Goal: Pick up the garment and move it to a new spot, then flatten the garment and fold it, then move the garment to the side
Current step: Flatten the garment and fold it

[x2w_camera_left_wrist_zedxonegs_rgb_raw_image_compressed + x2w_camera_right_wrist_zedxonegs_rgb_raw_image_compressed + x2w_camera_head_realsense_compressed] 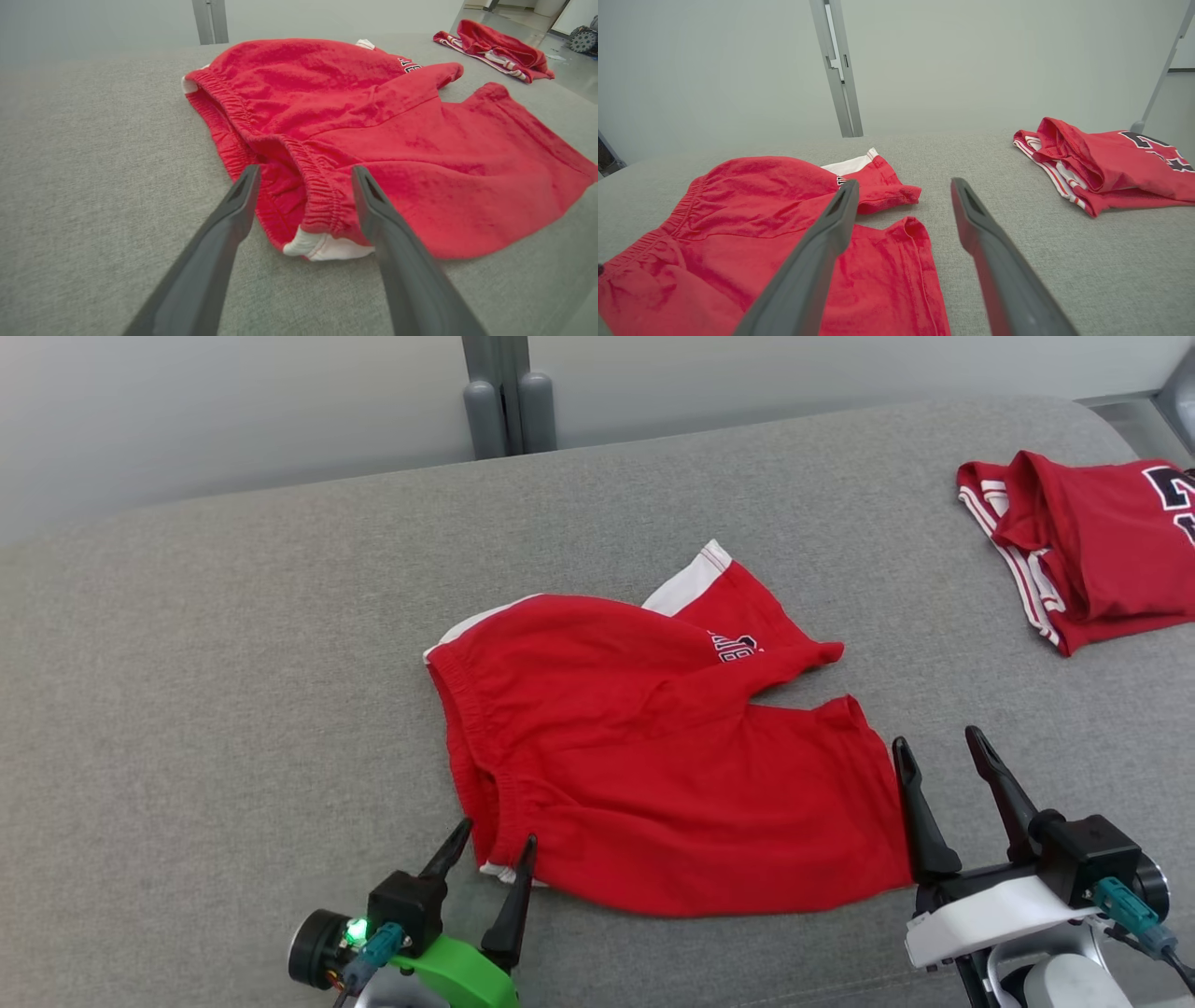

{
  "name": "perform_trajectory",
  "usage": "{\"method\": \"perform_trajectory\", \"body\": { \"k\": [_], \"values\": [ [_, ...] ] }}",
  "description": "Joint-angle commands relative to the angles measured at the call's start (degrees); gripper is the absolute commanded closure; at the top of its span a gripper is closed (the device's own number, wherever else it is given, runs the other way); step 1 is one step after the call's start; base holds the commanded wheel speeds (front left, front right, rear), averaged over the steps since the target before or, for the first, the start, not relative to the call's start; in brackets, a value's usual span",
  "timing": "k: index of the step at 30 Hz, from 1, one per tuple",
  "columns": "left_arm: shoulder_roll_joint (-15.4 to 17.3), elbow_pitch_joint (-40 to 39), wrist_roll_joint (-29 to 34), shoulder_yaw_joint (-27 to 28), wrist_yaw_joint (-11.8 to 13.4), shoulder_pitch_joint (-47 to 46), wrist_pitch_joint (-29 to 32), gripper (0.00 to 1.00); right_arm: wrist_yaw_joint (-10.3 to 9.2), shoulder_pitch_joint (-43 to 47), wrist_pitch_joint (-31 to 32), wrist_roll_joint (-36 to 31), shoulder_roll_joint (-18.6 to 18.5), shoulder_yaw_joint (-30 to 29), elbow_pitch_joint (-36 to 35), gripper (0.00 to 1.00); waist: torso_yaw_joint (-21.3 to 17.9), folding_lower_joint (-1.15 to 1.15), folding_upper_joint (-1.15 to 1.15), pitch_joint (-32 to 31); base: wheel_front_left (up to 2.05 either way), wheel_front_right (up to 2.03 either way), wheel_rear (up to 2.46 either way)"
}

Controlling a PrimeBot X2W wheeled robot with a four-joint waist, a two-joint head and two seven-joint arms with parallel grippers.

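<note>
A: How far along was it?
B: The red shorts [653, 756] lay mid-table [233, 663], spread but rumpled, one leg skewed. I judged them unfolded and not yet moved aside.
A: And the grippers?
B: Both gaped empty, the left gripper [497, 832] at the shorts' waistband corner, the right gripper [935, 737] just beside their leg hem.

Left tool [497, 832] and right tool [935, 737] both sit low, jaws spread wide, pointing forward
</note>
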Motion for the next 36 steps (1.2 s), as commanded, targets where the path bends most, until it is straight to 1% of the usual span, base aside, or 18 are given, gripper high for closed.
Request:
{"method": "perform_trajectory", "body": {
  "k": [1,5,6,7,8,11,15,22,26,28,29,30,36],
  "values": [
    [0.4,1.7,-0.7,-0.6,-0.1,-1.6,0.0,0.00,-0.01,-0.6,-0.2,0.2,0.0,0.1,0.4,0.00,-1.2,0.00,0.00,0.7,0.00,0.00,0.00],
    [0.8,6.3,-2.7,-3.3,-0.2,-3.9,0.1,0.00,0.00,-1.0,-0.2,0.3,0.0,0.0,0.6,0.00,-2.6,0.00,0.00,1.1,0.00,0.00,0.00],
    [1.0,7.0,-3.4,-4.0,-0.2,-4.5,0.1,0.18,0.00,-1.0,-0.2,0.3,0.0,-0.1,0.6,0.00,-2.8,0.00,0.00,1.3,0.00,0.00,0.00],
    [1.1,7.5,-4.0,-4.5,-0.2,-4.9,0.1,0.67,0.00,-1.0,-0.2,0.4,-0.1,-0.2,0.6,0.00,-2.9,0.00,0.00,1.3,0.00,0.00,0.00],
    [1.4,8.0,-4.6,-5.1,-0.2,-5.4,0.0,1.00,0.00,-1.0,-0.2,0.4,-0.1,-0.3,0.7,0.00,-3.0,0.00,0.00,1.3,0.00,0.00,0.00],
    [1.9,8.4,-6.0,-5.2,-0.2,-6.5,-0.1,1.00,0.00,-0.7,-0.2,0.3,-0.1,-0.7,0.6,0.00,-2.8,0.00,0.00,1.3,0.00,0.00,0.00],
    [2.8,6.4,-7.2,-2.4,0.1,-7.0,-0.1,1.00,0.00,-0.4,-0.2,0.2,0.0,-1.1,0.9,0.00,-1.5,0.00,0.00,1.0,0.00,0.00,0.00],
    [5.2,1.9,-7.4,3.3,1.4,-3.1,-0.1,1.00,0.00,-0.1,-0.2,-0.1,-0.3,-1.8,2.0,0.00,1.7,0.00,0.00,0.6,0.00,0.00,0.00],
    [5.6,0.7,-7.5,4.9,1.5,-0.5,-0.1,1.00,0.00,-0.6,-0.2,0.1,-0.5,-2.0,3.0,0.00,2.8,0.00,0.00,0.5,0.00,0.00,0.00],
    [5.3,0.7,-7.4,5.2,1.4,0.0,-0.1,1.00,-0.01,-0.9,-0.2,0.1,-0.5,-1.7,3.6,0.00,3.0,0.00,0.00,0.4,0.00,0.00,0.00],
    [5.0,0.4,-7.4,5.4,1.4,0.1,-0.1,0.73,0.00,-0.9,-0.2,-0.1,-0.4,-1.7,3.8,0.00,3.1,0.00,0.00,0.3,0.00,0.00,0.00],
    [4.7,0.2,-7.2,5.7,1.4,0.2,-0.1,0.00,0.00,-0.9,-0.2,-0.1,-0.3,-1.7,3.9,0.00,3.2,0.00,0.00,0.2,0.00,0.00,0.00],
    [3.3,-3.8,-5.7,8.3,1.8,1.3,-0.1,0.00,0.00,-0.4,-0.2,0.2,-0.4,-1.3,4.8,0.00,3.3,0.00,0.00,-1.1,0.00,0.00,0.00]
  ]
}}
